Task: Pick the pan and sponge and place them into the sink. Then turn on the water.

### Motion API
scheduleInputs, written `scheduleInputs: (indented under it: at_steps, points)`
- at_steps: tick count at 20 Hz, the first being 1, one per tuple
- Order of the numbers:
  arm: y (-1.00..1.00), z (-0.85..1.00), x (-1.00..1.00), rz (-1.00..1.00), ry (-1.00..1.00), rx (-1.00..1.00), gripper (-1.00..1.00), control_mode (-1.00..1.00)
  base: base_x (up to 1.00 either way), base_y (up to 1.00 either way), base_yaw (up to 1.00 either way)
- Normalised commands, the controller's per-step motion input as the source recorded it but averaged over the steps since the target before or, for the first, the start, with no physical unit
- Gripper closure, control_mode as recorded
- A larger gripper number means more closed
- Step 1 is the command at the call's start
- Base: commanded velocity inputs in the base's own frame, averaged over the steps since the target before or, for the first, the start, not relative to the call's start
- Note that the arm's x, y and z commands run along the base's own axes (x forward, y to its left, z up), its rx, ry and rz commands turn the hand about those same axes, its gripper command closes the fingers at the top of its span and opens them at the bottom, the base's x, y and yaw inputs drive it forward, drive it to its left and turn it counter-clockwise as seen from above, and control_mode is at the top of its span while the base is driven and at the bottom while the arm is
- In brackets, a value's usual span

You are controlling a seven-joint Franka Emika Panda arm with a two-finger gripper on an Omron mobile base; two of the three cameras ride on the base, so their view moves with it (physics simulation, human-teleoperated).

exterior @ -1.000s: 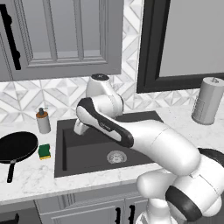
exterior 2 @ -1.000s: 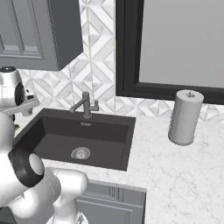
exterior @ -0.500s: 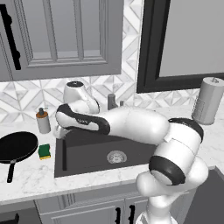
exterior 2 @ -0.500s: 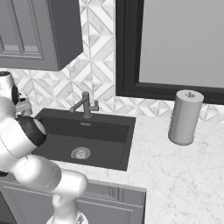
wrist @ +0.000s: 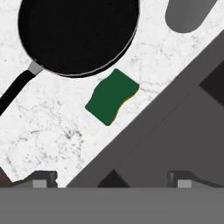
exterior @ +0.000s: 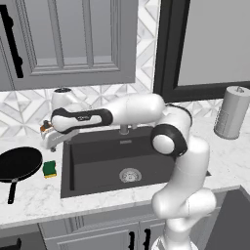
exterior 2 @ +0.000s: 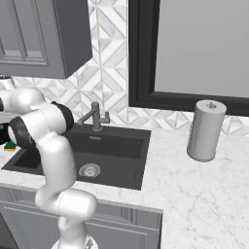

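So the gripper [wrist: 113, 179] has its jaws spread wide with nothing between them — you can see the two dark fingertips [wrist: 41, 178] sitting far apart at the bottom of the hand view. In the left base view it's at the middle left of the frame, hanging over the counter [exterior: 34, 200] right by the sink's left rim.

Just above the fingertips in the hand view, near the middle of the frame, is the sponge [wrist: 111, 96] — green face up, thin yellow edge showing, lying flat on the marble. It looks just beside the pan [wrist: 78, 33], which takes up the upper left, handle running off toward the left edge. I can't quite tell if the two touch.

The sink [exterior: 93, 173] fills the lower right of the hand view and the middle of the left base view, and there's nothing in it but the silver drain [exterior: 129, 175]. The faucet [exterior 2: 95, 115] has no water coming out.

Progress-wise I'd say basically nothing is done yet: pan and sponge both on the counter, tap off. Looks like it's lining up for the first pick, probably the sponge.
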Motion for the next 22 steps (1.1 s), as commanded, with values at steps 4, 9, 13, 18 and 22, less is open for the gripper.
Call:
scheduleInputs:
  at_steps: [4,9,13,18,22]
  points:
    - [0.23,-0.14,0.0,0.0,0.0,-0.08,-1.0,-1.0,0.0,0.0,0.0]
    - [0.5,-0.31,0.0,-0.09,0.0,-0.06,-1.0,-1.0,0.0,0.0,0.0]
    - [0.43,-0.18,-0.08,-0.23,0.06,-0.01,-1.0,-1.0,0.0,0.0,0.0]
    - [0.38,-0.15,-0.09,-0.34,0.11,0.0,-1.0,-1.0,0.0,0.0,0.0]
    - [0.35,-0.21,-0.09,-0.33,0.11,0.0,-1.0,-1.0,0.0,0.0,0.0]
